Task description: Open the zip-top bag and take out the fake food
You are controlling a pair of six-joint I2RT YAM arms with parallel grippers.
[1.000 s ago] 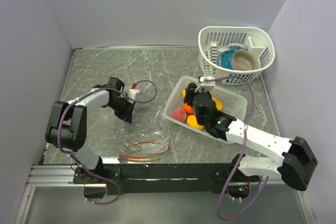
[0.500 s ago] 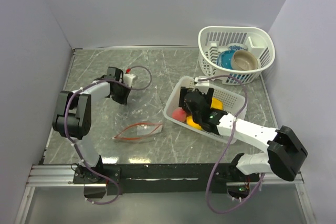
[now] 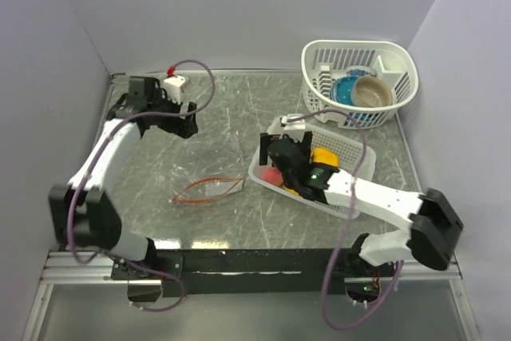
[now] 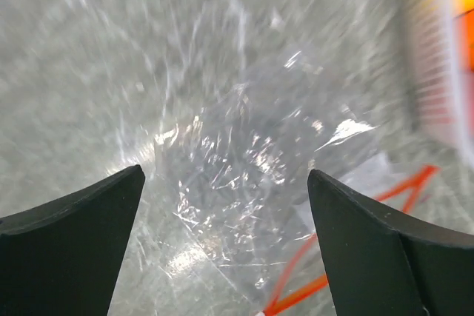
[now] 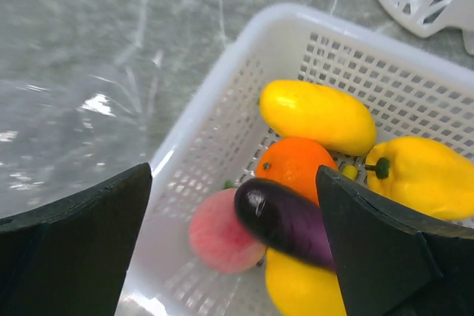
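Note:
The zip-top bag lies flat on the table, its red-orange zip strip spread apart; in the left wrist view its crinkled clear film fills the middle. My left gripper hangs open above the bag, holding nothing. The fake food lies in the white mesh basket: a yellow fruit, an orange, a yellow pepper, a pink fruit and a dark purple eggplant, slightly blurred, on top. My right gripper is open just above them.
A round white basket at the back right holds a blue bowl and a tan bowl. Grey walls close the table on the left, back and right. The left arm's cable loops near the back edge.
My left gripper opened and swung up and back to the far left; the bag slid back and lies free. My right gripper opened wide over the basket, with the eggplant now loose below it.

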